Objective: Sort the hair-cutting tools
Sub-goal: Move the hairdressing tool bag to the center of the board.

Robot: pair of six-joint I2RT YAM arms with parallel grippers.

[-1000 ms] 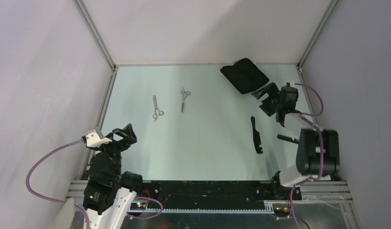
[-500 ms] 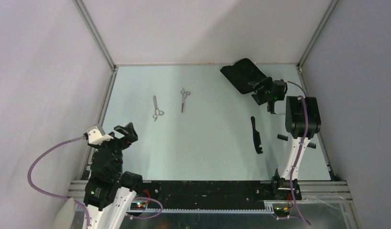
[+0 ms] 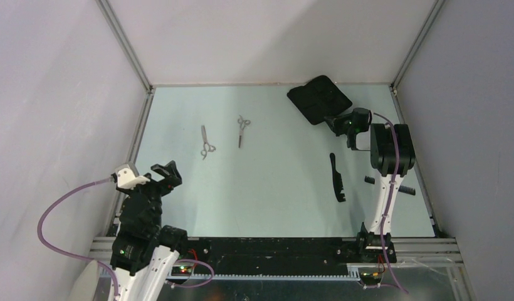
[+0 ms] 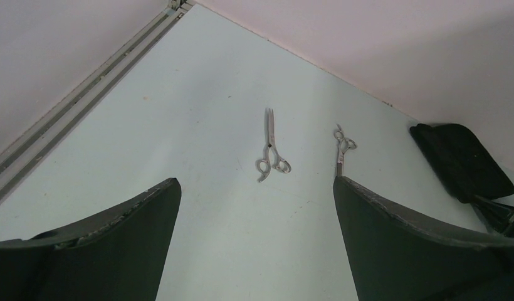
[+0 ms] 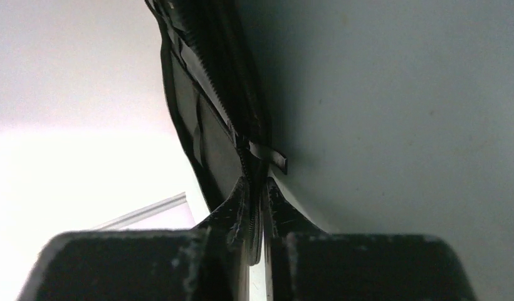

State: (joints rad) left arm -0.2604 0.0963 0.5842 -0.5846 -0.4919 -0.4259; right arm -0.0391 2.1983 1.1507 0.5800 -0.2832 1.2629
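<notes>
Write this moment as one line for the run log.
left pincer: open | right pincer: shut on pouch edge | scissors, comb: lying free

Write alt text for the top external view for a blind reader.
The right jaws pinch a black pouch at far right. Two silver scissors lie left of centre, a black comb-like tool right of centre; the left jaws are open.

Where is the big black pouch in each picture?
Top external: the black pouch sits upper right of the middle, near the back wall.
Left wrist: the black pouch is at the right edge, halfway down.
Right wrist: the black pouch is very close, filling the upper middle with its zipper edge showing.
Shared landmark: the right gripper, pinching the pouch's edge in all three.
</notes>
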